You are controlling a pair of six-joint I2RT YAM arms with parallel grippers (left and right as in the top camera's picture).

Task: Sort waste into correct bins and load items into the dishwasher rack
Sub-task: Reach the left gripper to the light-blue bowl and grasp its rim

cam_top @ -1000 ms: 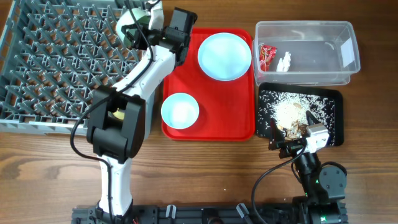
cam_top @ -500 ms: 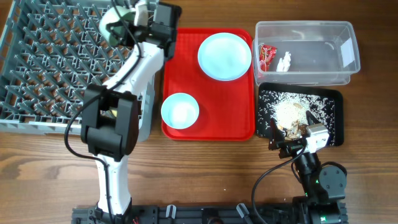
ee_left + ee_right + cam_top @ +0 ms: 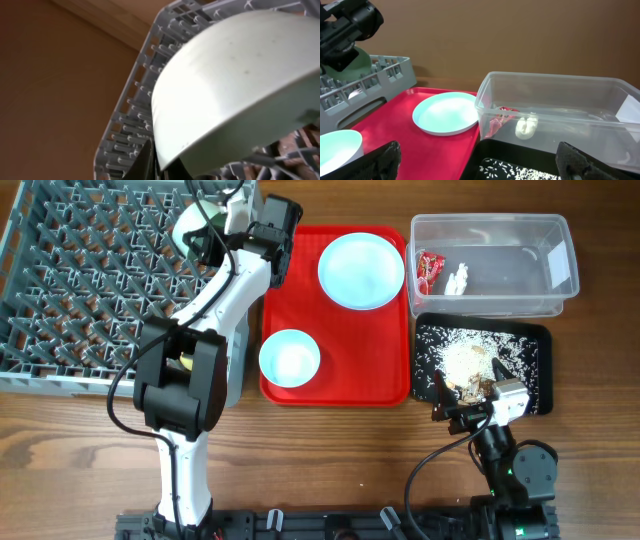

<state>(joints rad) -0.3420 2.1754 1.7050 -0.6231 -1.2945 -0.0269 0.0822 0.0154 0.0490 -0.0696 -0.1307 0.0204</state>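
**Left wrist shows the grip; overhead shows the placing**

Left wrist: held bowl fills much of the frame's right half, pale and tilted, underside toward the lens. Left fingers show as two dark tips at the bowl's lower rim, closed on that rim. Dishwasher rack lies behind, with its corner and pegs visible.

Overhead adds position. The held bowl sits above the rack near its far right corner, close to the rim that borders the red tray. The left arm runs along that rim, and the peg field to its left lies uncovered.

On the red tray are the plate at the far end and the second bowl at the near end, well apart.

Clear tub: red wrapper and white bits lie at its left end. Black tray, just in front of the tub, carries the crumbs.

Right wrist only: right fingers are spread wide and hold nothing, above the black tray. It looks through the tub wall at the wrapper.

Bare desk shows in front of the red tray.
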